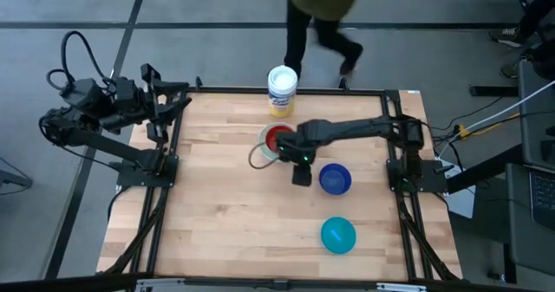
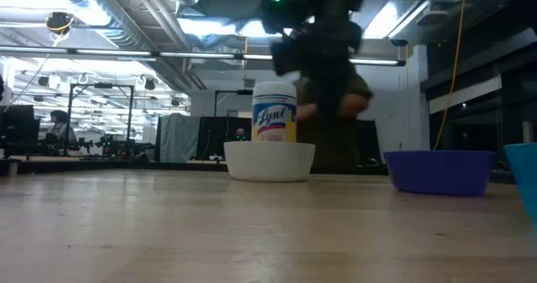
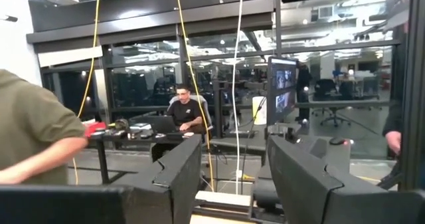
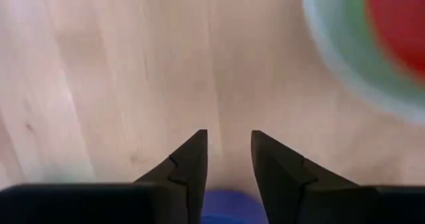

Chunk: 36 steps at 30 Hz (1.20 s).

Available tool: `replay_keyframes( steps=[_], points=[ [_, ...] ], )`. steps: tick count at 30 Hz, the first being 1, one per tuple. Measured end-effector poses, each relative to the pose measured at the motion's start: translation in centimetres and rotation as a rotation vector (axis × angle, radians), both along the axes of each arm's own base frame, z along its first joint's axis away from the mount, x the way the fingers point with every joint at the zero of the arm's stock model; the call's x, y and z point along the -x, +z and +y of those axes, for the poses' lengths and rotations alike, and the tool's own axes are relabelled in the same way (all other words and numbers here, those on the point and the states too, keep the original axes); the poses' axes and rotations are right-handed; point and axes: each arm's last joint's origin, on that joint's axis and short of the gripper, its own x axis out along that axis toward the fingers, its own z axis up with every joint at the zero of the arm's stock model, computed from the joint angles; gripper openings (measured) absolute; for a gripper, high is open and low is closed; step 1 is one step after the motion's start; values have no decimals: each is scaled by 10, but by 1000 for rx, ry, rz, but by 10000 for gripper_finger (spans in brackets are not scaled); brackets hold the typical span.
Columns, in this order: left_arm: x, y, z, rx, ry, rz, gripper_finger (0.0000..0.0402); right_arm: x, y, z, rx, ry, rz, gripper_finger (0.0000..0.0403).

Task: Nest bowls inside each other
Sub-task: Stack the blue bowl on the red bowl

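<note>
A white bowl (image 1: 258,153) stands on the table's far middle with a green bowl (image 4: 335,48) and a red bowl (image 1: 279,139) nested inside it. The dark blue bowl (image 1: 335,178) sits right of it, and the teal bowl (image 1: 338,235) sits nearer the front. My right gripper (image 1: 301,172) hangs above the table between the stack and the blue bowl, pointing down. It is open, with bare wood showing between its fingers (image 4: 229,151). My left gripper (image 1: 178,97) waits open at the table's far left corner, raised and pointing out into the room.
A white-lidded wipes container (image 1: 282,90) with a yellow label stands at the far edge behind the stack. A person (image 1: 321,15) walks just beyond that edge. Bare wood lies across the table's left half and near side.
</note>
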Motion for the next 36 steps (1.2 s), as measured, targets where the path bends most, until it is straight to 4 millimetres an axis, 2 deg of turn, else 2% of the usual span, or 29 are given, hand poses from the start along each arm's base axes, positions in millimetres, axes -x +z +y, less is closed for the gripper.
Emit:
replay_keyframes(
  steps=[4,12,16,23,30,36],
  points=[
    [0,0,-1,4,7,5,171,29,-10,13,-48,-107,-7,119],
    [-1,-1,-1,-3,30,16,171,93,11,33,-63,-337,-73,153],
    [-3,-1,-1,-11,38,23,171,113,10,45,-87,-410,-68,166],
    [-7,-1,-2,-19,42,24,171,116,1,61,-99,-418,-50,159],
    [-8,0,-2,-17,41,14,171,113,-15,62,-73,-402,-6,148],
    [-8,2,-2,-10,33,-6,171,104,-29,62,-78,-395,8,164]
  ],
)
